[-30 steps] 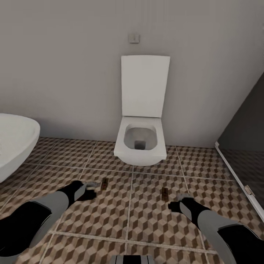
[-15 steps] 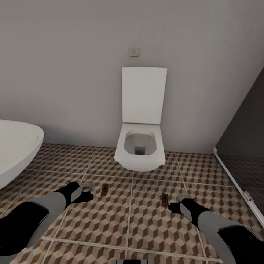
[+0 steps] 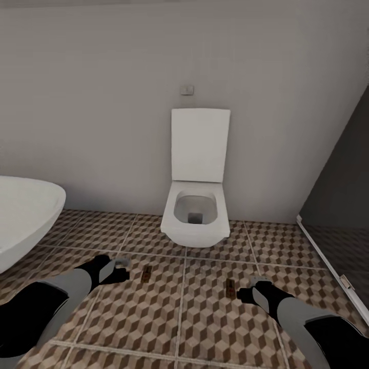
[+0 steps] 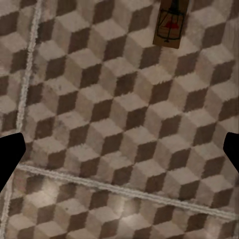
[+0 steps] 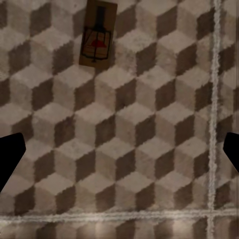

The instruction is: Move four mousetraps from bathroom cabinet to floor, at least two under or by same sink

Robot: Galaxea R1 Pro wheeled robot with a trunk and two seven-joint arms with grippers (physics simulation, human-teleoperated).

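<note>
Now we hover over two mousetraps lying flat on the bathroom floor [image 3: 205, 312] in front of the toilet [image 3: 196, 218].

We count two traps and one toilet, our landmark. The left mousetrap [image 3: 146, 274] lies on the tiles nearer us than the toilet bowl, toward its left side, its long axis running roughly toward the toilet; in the left wrist view it [image 4: 170, 26] shows a dark wire frame and a red spot. The right mousetrap [image 3: 230, 287] lies toward the toilet's right side, long axis likewise toward the bowl, well apart from the first; the right wrist view shows it [image 5: 98, 41] flat on the pattern. Our left gripper [image 3: 123, 266] and right gripper [image 3: 249, 288] are spread wide and hold nothing, each just beside its trap. A white sink [image 3: 25, 215] sits left of the toilet.
</note>
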